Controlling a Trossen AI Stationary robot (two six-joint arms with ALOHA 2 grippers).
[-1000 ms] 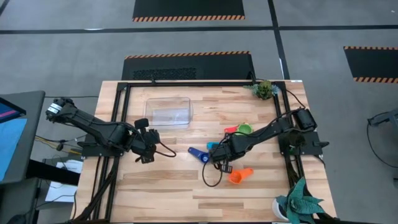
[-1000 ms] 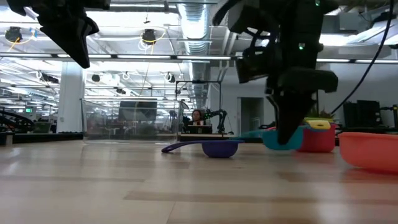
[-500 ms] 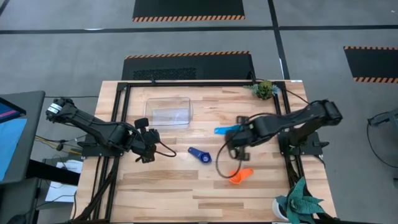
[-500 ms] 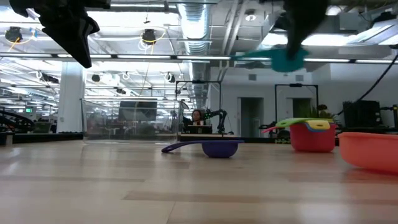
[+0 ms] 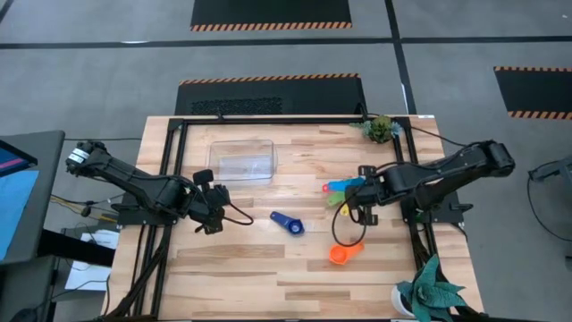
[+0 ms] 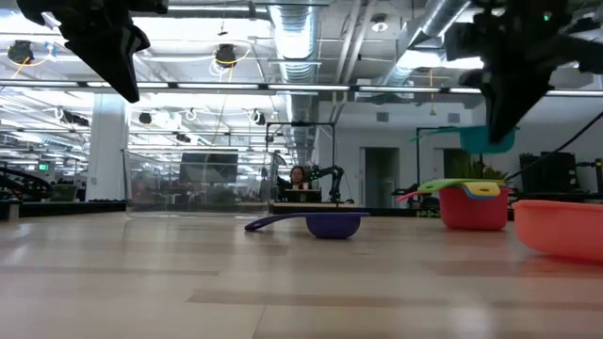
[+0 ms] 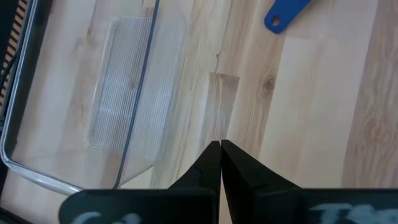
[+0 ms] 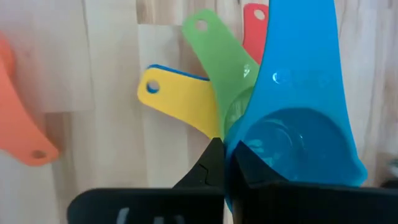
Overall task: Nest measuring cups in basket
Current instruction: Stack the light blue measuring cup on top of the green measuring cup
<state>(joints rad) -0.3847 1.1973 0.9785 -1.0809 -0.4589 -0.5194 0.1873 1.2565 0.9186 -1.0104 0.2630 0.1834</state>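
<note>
My right gripper (image 5: 356,202) is shut on a light blue measuring cup (image 8: 298,143) and holds it in the air over a nested stack of red, green and yellow cups (image 6: 476,205). A dark blue cup (image 5: 288,222) lies mid-table on its bowl. An orange cup (image 5: 342,253) lies nearer the front. The clear basket (image 5: 243,143) stands at the far left-centre. My left gripper (image 5: 213,207) hangs shut above the bare table, near the basket's front side. My right gripper pinches the light blue cup by the rim of its bowl (image 8: 234,148), on the side facing the table's front, between its two fingers. The fingers come from above, pointing steeply down. The cup hangs clear of the table, its handle (image 6: 435,135) sticking out about level.
A small potted plant (image 5: 380,128) stands at the far right corner and a larger plant (image 5: 429,291) at the near right corner. Bare wood lies between the basket and the dark blue cup. A black cable (image 5: 344,234) loops below my right gripper.
My right gripper has risen from the table and gone toward the table's right edge, carrying the light blue cup. The cup has been lifted clear of the spot beside the dark blue cup and now hangs over the nested stack.
</note>
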